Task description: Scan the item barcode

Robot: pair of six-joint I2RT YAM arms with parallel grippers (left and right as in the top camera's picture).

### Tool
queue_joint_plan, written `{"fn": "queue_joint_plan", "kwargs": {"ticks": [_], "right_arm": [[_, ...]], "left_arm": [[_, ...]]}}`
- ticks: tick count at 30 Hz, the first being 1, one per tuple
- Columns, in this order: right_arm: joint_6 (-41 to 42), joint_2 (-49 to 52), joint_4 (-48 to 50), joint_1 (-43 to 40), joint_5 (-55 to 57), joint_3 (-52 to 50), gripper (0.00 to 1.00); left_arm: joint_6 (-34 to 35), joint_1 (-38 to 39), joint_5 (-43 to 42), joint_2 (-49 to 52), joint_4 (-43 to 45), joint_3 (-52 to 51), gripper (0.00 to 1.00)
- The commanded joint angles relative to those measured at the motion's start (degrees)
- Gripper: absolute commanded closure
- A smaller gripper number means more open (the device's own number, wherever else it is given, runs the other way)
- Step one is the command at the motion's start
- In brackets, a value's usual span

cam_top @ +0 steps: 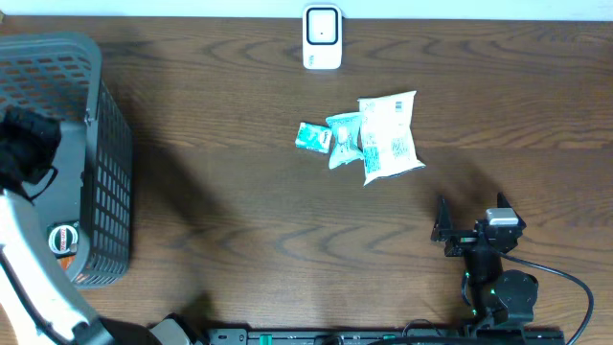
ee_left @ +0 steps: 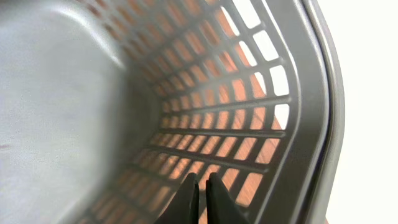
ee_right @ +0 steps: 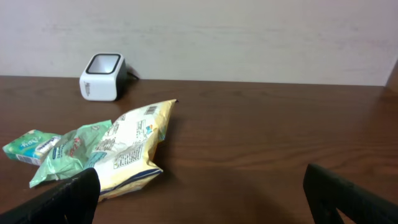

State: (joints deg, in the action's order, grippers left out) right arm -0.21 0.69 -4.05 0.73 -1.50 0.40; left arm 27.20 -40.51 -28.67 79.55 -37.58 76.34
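the right claw (ee_right: 200, 180) is held wide and empty, well above the table (ee_right: 267, 143), faced toward the items. the left claw (ee_left: 200, 186) is seen closed on nothing, above the basket (ee_left: 292, 124).

the bag (ee_right: 134, 146) is found nearest the right claw, touching the pouch (ee_right: 71, 149), with the packet (ee_right: 28, 147) just past that. the scanner (ee_right: 102, 76) is set well apart, at the far edge.

the bag is probably best taken first. it should be pinched at a free edge, away from the barcode-like print near its far corner, and lifted clear so the pouch is not dragged. that print should then be turned to the scanner window.

counted: three items, one scanner, one basket, two claws.
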Motion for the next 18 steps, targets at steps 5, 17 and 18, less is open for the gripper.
{"fn": "queue_joint_plan", "kwargs": {"ticks": [5, 17, 18], "right_arm": [[1.0, -0.3, -0.2, 0.4, -0.1, -0.1, 0.01], [1.0, -0.3, -0.2, 0.4, -0.1, -0.1, 0.01], [1.0, -0.3, -0.2, 0.4, -0.1, -0.1, 0.01]], "left_arm": [[0.1, -1.8, 25.3, -3.3, -7.0, 1.9, 0.93], [5.2, -6.5, 42.8, -0.2, -10.0, 1.8, 0.93], [6.0, -7.0, 42.9, 0.3, -10.5, 1.8, 0.93]]}}
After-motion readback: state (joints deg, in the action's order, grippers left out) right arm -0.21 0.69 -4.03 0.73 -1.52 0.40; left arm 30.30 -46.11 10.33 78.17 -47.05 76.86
